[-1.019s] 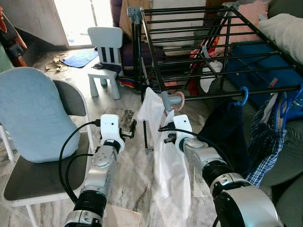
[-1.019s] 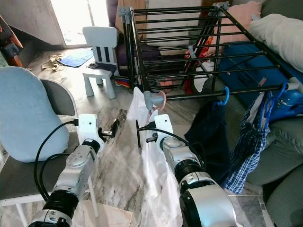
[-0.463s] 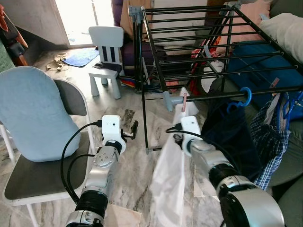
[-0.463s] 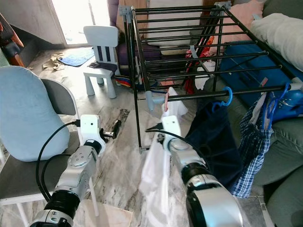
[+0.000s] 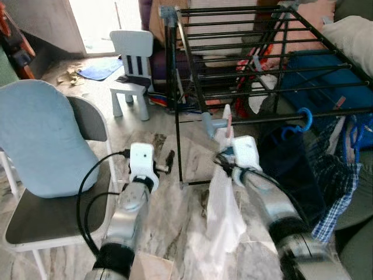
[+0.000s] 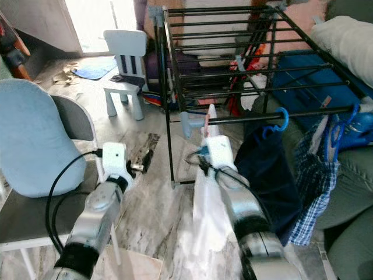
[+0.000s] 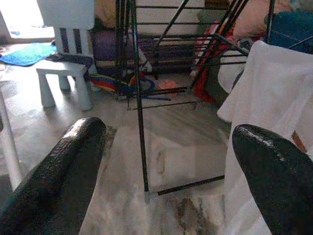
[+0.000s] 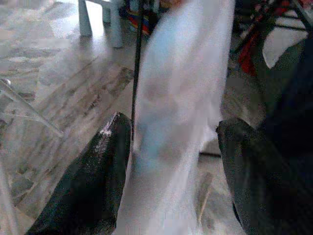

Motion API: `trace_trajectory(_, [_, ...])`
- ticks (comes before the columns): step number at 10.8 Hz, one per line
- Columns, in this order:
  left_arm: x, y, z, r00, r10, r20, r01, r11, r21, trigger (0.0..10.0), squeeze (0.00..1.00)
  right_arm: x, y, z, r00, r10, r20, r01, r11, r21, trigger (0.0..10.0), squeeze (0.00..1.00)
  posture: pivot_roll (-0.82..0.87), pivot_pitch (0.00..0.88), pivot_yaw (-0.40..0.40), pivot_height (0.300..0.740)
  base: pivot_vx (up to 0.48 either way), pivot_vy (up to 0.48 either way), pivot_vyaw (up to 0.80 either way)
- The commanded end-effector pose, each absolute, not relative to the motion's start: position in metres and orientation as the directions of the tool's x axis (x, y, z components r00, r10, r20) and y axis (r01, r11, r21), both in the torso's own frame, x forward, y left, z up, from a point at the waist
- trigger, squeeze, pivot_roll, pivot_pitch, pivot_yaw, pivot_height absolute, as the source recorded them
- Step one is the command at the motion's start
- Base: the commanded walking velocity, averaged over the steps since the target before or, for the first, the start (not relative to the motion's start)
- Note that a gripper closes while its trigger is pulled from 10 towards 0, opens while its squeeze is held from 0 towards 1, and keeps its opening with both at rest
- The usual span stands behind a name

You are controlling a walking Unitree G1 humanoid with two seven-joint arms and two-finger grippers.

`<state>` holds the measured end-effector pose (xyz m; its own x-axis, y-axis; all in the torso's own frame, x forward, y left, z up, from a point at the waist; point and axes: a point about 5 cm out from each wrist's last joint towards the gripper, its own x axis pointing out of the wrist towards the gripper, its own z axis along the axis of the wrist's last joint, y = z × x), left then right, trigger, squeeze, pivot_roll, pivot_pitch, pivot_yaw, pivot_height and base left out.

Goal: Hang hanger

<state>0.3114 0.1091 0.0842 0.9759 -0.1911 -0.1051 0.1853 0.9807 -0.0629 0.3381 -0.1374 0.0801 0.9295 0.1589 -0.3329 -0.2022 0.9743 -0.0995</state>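
Hanging white garment (image 5: 224, 204) sits between open right jaws (image 8: 171, 161); left jaws (image 7: 161, 161) open, empty

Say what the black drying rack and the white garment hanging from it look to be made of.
Black drying rack: thin, straight rigid bars with a dull sheen, likely painted or coated metal. White garment: thin soft woven cloth, probably cotton or a blend; it drapes in limp folds and light shows through it.
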Motion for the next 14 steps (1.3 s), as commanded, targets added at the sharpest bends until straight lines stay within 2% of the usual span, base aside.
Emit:
trace_trajectory(1, [0.31,0.109,0.088,0.975,-0.199,-0.102,0.195,0.98,-0.05,10.0,0.0,0.335,-0.137,0.09,0.938,0.173,-0.3,-0.213,0.971,-0.107,10.0,1.0,-0.19,0.0,0.007,0.74,0.0,0.0,0.0])
trace_trajectory(4, [0.297,0.109,0.091,0.971,-0.214,-0.105,0.211,0.976,-0.046,10.0,0.0,0.312,-0.14,0.092,0.949,0.154,-0.275,-0.182,0.98,-0.076,10.0,1.0,-0.19,0.0,0.015,0.74,0.0,0.0,0.0])
trace_trajectory(7, [0.293,0.107,0.092,0.965,-0.23,-0.122,0.226,0.973,-0.051,10.0,0.0,0.303,-0.14,0.098,0.953,0.142,-0.269,-0.164,0.985,-0.058,10.0,1.0,-0.18,0.0,0.014,0.74,0.0,0.0,0.0])
trace_trajectory(9, [0.293,0.106,0.094,0.966,-0.229,-0.123,0.226,0.973,-0.039,10.0,0.0,0.302,-0.144,0.098,0.952,0.129,-0.278,-0.153,0.986,-0.067,10.0,0.84,-0.18,0.0,0.014,0.74,0.0,0.0,0.0])
trace_trajectory(14, [0.294,0.104,0.097,0.963,-0.239,-0.127,0.237,0.971,-0.026,10.0,0.0,0.303,-0.141,0.098,0.948,0.132,-0.289,-0.158,0.985,-0.066,10.0,0.84,-0.18,0.0,0.013,0.74,-0.291,0.0,0.0])
